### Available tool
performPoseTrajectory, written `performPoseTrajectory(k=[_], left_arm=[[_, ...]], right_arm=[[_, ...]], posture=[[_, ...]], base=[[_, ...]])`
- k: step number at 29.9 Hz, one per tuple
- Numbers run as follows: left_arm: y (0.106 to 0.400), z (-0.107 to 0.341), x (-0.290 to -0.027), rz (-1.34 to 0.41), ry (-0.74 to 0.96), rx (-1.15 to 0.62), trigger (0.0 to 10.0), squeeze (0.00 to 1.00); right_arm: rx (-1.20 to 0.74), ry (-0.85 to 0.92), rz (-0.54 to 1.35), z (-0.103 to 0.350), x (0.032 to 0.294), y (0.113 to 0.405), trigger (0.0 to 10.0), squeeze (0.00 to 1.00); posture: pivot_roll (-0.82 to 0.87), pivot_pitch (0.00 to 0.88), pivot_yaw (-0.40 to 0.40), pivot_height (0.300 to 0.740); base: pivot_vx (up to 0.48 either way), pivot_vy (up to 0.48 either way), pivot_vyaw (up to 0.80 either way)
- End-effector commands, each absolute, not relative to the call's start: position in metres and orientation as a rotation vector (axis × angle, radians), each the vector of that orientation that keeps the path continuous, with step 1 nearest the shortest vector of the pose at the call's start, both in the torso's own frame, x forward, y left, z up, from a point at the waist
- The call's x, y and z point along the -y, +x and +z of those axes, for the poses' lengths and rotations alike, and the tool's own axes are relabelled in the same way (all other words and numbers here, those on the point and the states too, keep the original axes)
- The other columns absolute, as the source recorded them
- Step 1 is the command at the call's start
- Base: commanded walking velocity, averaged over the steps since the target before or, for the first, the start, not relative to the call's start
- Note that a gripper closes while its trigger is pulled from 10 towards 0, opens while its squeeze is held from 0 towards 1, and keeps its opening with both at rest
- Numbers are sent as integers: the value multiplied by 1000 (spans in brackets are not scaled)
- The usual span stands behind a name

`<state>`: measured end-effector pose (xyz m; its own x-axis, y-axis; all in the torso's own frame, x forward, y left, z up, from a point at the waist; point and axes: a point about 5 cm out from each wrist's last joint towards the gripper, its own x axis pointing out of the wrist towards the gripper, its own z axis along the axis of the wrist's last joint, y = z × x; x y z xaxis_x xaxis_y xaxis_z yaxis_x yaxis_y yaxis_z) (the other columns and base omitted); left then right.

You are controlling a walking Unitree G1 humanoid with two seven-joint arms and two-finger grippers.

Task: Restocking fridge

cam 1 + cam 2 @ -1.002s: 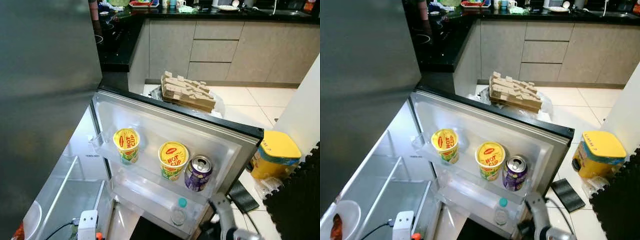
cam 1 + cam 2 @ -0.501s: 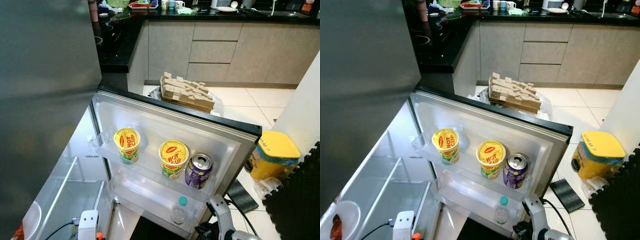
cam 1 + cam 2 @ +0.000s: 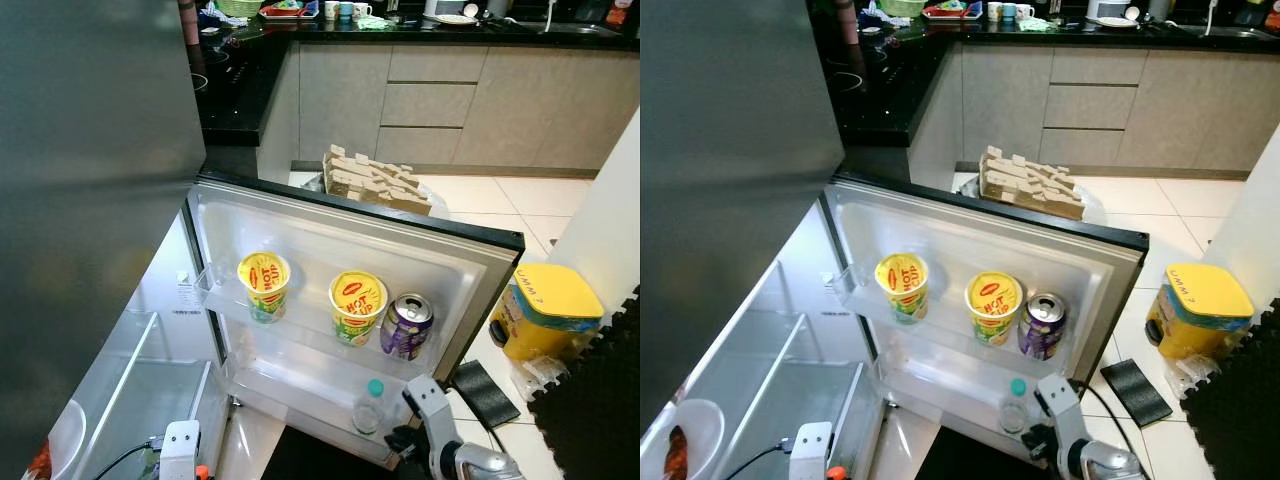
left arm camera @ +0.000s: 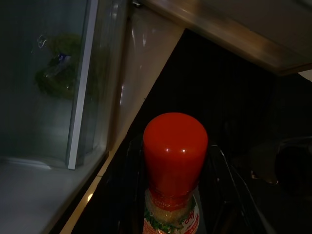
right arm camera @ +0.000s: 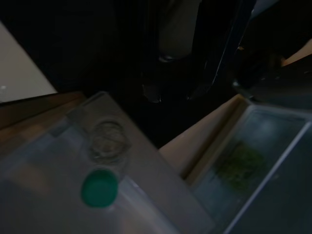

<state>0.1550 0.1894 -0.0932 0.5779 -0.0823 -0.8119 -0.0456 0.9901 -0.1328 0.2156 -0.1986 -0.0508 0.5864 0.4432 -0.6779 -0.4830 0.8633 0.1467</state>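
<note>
The open fridge door (image 3: 330, 235) carries two yellow Hot Cup noodle cups (image 3: 264, 284) (image 3: 357, 305) and a purple can (image 3: 407, 325) on its upper shelf. A small green-capped bottle (image 3: 370, 405) stands on the lower shelf. My left gripper (image 4: 174, 146) is shut on a red-capped seasoning bottle (image 4: 174, 151), low beside the fridge's glass shelves. Low at the door's outer end, my right gripper (image 5: 178, 92) is open and holds nothing. It is close to the green cap (image 5: 99, 187).
Inside the fridge are glass shelves and a clear drawer (image 3: 130, 390), with a white bowl (image 3: 690, 440) at the lower left. A cardboard stack (image 3: 378, 180) sits behind the door. A yellow-lidded bin (image 3: 545, 310) and a black mat (image 3: 600, 400) lie to the right, with a dark counter (image 3: 230, 90) in the background.
The fridge door has swung slightly further open. My right arm has come in closer to the door's lower shelf and the green-capped bottle. The items on the door shelves have moved with the door.
</note>
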Motion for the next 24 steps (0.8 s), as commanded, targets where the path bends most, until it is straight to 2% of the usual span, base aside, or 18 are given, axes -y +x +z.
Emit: performPoseTrajectory(k=[1, 5, 13, 19, 24], left_arm=[[155, -93, -188, -30, -140, -954, 10000, 0], [156, -93, -188, -30, -139, -951, 10000, 0], [155, -93, -187, -30, -141, -952, 10000, 0], [155, -94, -188, -31, -136, -955, 10000, 0], [157, -92, -188, -37, -133, -947, 10000, 0]], right_arm=[[-730, -68, 507, -45, 201, 224, 10000, 0], [-696, -77, 461, -40, 205, 232, 10000, 0], [-744, -105, 450, -46, 205, 226, 10000, 0], [-790, -196, 312, -51, 220, 219, 10000, 0], [-802, -205, 199, -52, 233, 216, 10000, 0]], posture=[[-62, 0, -7, 740], [-62, 0, -7, 740], [-57, 0, -12, 740], [-58, 0, -11, 740], [-59, 0, -9, 740]], base=[[0, 0, 0], [0, 0, 0], [0, 0, 0], [0, 0, 0], [0, 0, 0]])
